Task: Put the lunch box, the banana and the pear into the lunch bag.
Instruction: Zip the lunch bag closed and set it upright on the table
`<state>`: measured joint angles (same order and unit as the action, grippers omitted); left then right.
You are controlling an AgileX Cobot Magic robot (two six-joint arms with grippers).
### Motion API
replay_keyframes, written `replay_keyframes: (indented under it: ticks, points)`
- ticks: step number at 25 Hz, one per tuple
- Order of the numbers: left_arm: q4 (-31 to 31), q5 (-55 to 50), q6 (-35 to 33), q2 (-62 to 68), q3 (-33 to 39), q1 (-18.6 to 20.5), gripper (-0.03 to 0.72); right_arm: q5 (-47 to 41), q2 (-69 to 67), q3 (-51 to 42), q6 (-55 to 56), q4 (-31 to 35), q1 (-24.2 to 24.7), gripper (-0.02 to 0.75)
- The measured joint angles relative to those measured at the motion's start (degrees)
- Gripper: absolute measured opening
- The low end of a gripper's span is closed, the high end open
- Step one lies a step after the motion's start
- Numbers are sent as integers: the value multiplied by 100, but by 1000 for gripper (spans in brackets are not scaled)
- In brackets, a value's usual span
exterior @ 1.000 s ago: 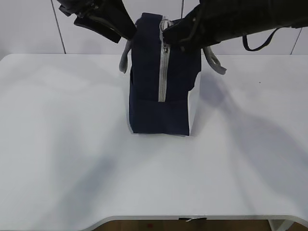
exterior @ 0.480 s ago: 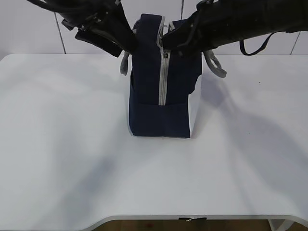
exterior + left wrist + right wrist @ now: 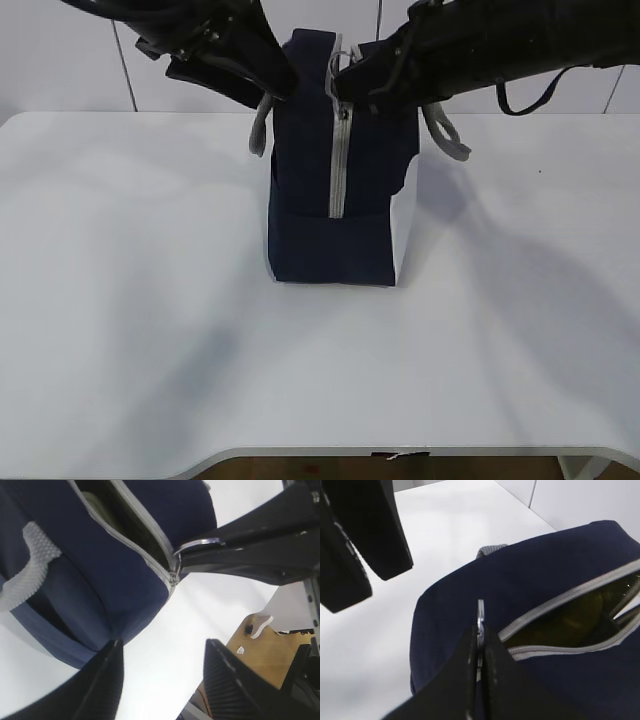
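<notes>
The navy lunch bag (image 3: 335, 190) stands upright mid-table, its white end panel facing right and its grey zipper (image 3: 338, 165) running down the front. My right gripper (image 3: 342, 78) (image 3: 479, 630) is shut on the zipper's ring pull (image 3: 480, 611) (image 3: 200, 543) at the bag's top. The top zipper is partly open. Through the gap shows something dull yellow (image 3: 580, 622); whether it is the banana or the pear I cannot tell. A sage-green sliver (image 3: 95, 502) inside looks like the lunch box lid. My left gripper (image 3: 268, 82) (image 3: 164, 647) hangs open beside the bag's upper left, holding nothing.
Grey strap handles hang on both sides of the bag, one (image 3: 260, 128) at the left and one (image 3: 447, 135) at the right. The white table (image 3: 150, 300) spreads around the bag, with a white wall behind. Its front edge (image 3: 400, 452) is near the camera.
My left gripper opened a little wider and shifted closer to the bag's top left. The right arm dropped slightly, still shut on the ring pull, and the bag's top settled straighter.
</notes>
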<state>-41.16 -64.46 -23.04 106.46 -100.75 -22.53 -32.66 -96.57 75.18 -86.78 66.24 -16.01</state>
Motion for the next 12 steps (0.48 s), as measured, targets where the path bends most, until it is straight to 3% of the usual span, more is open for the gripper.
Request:
replay_keyframes:
  ticks: [6,12]
  points:
    - [84,550,-84,-276,679,0,393,0,0,0,0,50,0,6]
    - [-529,1419,-672,-556,1568,-9,393,-23,-4,0,0,97,0,6]
